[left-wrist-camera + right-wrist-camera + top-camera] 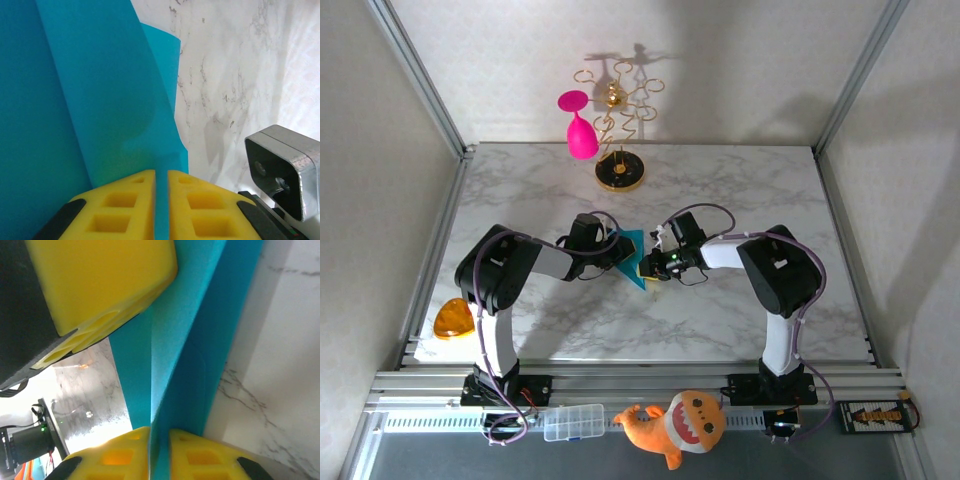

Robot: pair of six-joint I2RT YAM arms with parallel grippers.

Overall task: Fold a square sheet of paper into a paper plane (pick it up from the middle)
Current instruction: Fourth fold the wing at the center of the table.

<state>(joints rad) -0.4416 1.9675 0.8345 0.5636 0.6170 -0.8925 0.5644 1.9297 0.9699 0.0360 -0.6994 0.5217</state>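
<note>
Now the left gripper [161, 176] is slightly open at the folded blue paper [633, 258]. The right gripper [159, 434] is slightly open there too, and the paper lies on the middle of the marble table [740, 180].

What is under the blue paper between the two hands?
White marble table shows beside and below the blue paper; the patch straight beneath it is covered by the sheet.

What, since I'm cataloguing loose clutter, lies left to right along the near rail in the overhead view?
clear plastic box → orange plush toy → black and yellow board
</note>
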